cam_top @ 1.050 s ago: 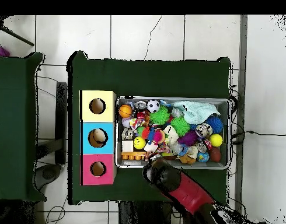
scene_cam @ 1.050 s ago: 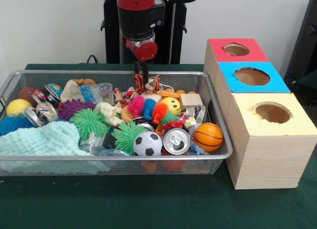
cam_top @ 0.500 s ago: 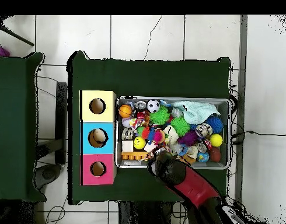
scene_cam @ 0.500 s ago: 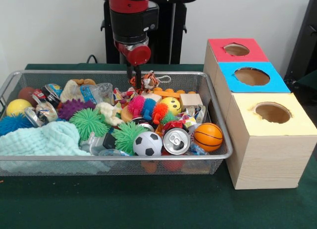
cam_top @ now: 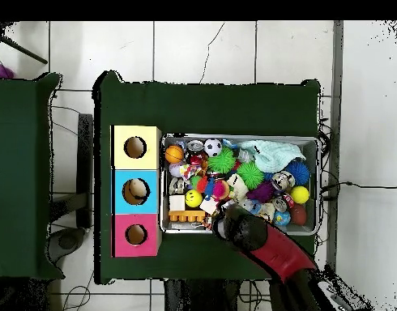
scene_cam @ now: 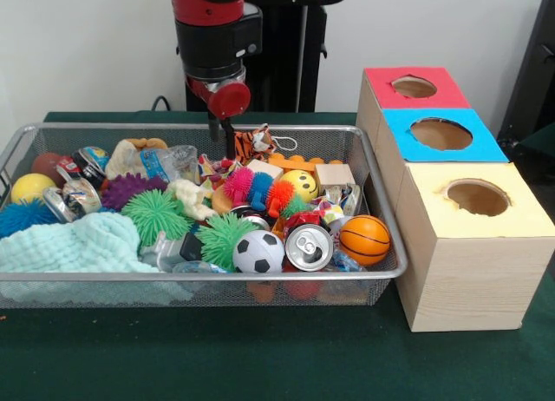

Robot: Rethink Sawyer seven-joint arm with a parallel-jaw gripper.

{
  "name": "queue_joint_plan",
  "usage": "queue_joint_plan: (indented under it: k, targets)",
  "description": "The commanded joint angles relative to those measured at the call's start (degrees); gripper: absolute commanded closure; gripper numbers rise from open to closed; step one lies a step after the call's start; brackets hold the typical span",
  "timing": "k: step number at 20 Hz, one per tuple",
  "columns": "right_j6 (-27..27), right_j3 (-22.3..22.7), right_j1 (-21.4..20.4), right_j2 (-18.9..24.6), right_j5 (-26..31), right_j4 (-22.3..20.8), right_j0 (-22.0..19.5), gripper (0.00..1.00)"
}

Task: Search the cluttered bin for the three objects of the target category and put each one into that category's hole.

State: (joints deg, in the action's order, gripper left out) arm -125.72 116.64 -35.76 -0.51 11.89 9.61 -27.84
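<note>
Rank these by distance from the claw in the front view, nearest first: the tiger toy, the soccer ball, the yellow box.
1. Tiger toy: right beside the claw, at the bin's far wall.
2. Soccer ball: at the bin's near wall.
3. Yellow box: outside the bin, at the picture's right.

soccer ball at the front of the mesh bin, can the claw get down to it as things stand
Probably yes. The black and white soccer ball lies on top of the clutter with nothing over it. The claw hangs at the far side of the wire mesh bin and must cross first.
</note>
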Motion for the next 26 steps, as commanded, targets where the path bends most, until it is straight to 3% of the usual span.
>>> queue_joint_plan:
  k: [1, 14, 26]
  targets:
    - [0.6, -7.3, -0.5, 2.3, 8.0, -2.6, -0.7, 0.0]
    - [-1.8, -3.6, 0.3, 3.7, 2.7, -4.0, -2.2, 0.0]
    - [-3.0, -4.4, 0.4, 2.5, 3.9, -4.4, -0.7, 0.0]
